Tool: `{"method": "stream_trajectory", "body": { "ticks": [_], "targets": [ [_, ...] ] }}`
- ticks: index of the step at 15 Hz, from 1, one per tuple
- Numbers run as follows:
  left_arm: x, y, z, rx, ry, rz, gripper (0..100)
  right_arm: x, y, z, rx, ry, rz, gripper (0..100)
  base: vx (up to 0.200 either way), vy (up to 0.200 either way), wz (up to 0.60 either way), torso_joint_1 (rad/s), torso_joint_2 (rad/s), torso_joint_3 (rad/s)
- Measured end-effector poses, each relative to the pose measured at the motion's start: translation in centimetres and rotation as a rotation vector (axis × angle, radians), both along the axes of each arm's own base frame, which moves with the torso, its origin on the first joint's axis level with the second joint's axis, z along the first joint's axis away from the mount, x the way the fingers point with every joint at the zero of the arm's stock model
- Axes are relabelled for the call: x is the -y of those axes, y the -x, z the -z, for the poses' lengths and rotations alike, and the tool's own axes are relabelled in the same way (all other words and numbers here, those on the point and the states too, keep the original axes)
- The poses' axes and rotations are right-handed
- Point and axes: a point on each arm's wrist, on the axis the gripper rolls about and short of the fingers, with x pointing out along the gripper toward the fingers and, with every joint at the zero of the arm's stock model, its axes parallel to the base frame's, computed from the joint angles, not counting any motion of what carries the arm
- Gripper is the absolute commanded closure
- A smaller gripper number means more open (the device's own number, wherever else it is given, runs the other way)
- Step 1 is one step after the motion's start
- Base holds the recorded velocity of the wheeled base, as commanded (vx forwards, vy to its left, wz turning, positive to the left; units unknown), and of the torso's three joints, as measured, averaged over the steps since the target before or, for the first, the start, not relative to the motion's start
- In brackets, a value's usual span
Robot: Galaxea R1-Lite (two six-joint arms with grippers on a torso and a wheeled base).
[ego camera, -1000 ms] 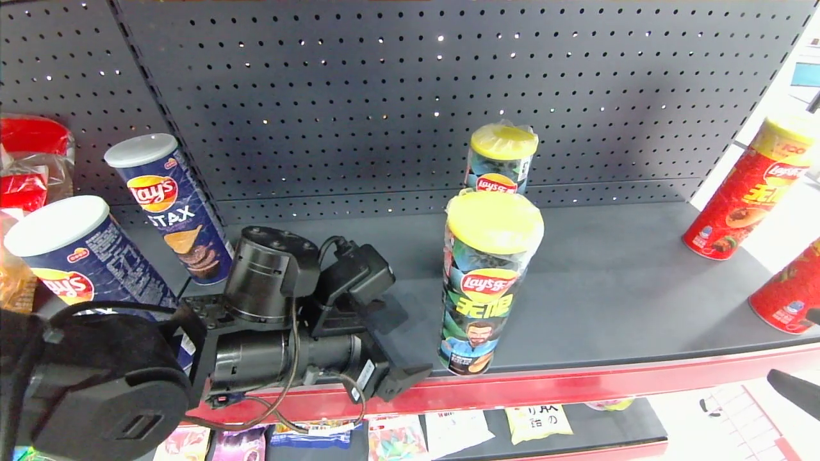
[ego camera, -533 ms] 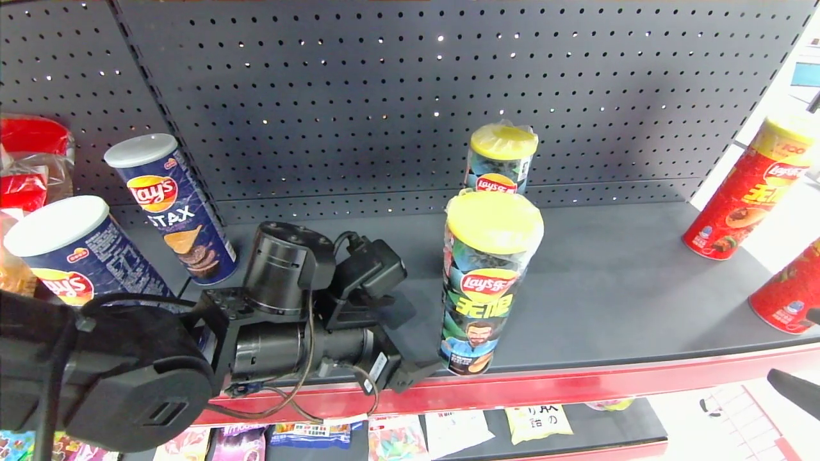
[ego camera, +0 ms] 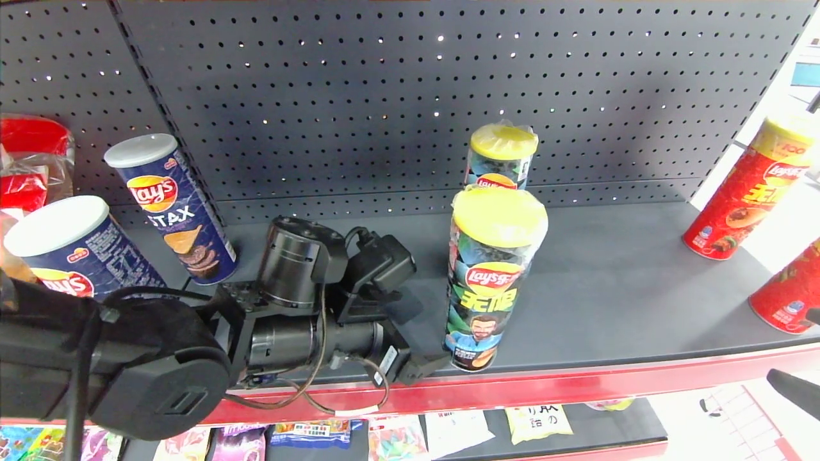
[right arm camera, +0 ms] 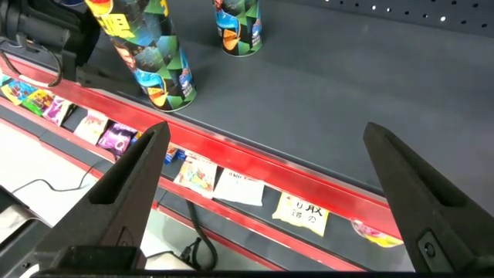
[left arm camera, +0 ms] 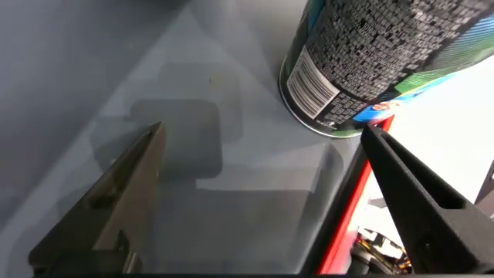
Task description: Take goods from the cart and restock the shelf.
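Standing chip can (left arm camera: 363, 54) just beside left gripper (left arm camera: 262, 131).

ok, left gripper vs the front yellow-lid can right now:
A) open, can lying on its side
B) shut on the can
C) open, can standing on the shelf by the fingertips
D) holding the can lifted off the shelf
C: the left gripper has its fingers spread wide and closed on nothing, while the yellow-lid can stands on its own base on the shelf by the fingertips.
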Motion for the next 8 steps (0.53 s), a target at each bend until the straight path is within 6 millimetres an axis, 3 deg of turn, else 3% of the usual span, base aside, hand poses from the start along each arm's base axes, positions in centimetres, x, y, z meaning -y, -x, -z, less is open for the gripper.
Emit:
{"method": "stream_trajectory", "body": {
  "ticks": [8],
  "targets": [
    [0.94,-0.11,0.13,0.002,0.001,0.018,0,0.0,-0.02,0.01,-0.002,0.0,0.001,0,0.0,0.0,0.0,0.0,0.0,0.0]
  ]
}}
